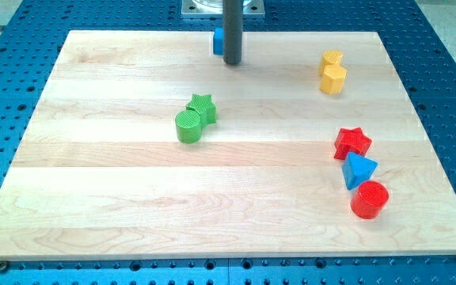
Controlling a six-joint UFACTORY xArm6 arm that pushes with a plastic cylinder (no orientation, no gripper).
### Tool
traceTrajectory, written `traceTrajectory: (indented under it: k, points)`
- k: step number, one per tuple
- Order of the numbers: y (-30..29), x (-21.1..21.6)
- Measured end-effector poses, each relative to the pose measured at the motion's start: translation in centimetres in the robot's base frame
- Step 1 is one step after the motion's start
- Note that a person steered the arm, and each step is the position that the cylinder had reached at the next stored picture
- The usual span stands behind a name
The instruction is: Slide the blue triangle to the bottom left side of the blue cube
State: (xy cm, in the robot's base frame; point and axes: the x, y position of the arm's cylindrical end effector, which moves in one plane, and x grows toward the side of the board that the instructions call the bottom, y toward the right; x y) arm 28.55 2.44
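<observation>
The blue triangle (359,169) lies near the view's right side, between a red star (352,142) above it and a red cylinder (370,199) below it, touching or nearly touching both. The blue cube (218,41) sits at the view's top centre, mostly hidden behind my rod. My tip (233,61) rests on the board right next to the blue cube, on its right and slightly below. The tip is far from the blue triangle, up and to the left of it.
A green star (203,108) and a green cylinder (188,127) touch each other left of centre. Two yellow blocks (332,73) stand together at the upper right. The wooden board (93,206) lies on a blue perforated table.
</observation>
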Motion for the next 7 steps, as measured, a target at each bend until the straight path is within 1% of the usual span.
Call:
traceTrajectory:
  k: [1, 2, 3, 4, 5, 6, 7]
  points:
    - [4.6, 7.1]
    - [11.1, 12.4]
    - [21.5, 14.0]
    - [29.2, 18.7]
    - [24.8, 25.0]
    - [21.4, 26.5]
    - [19.4, 26.5]
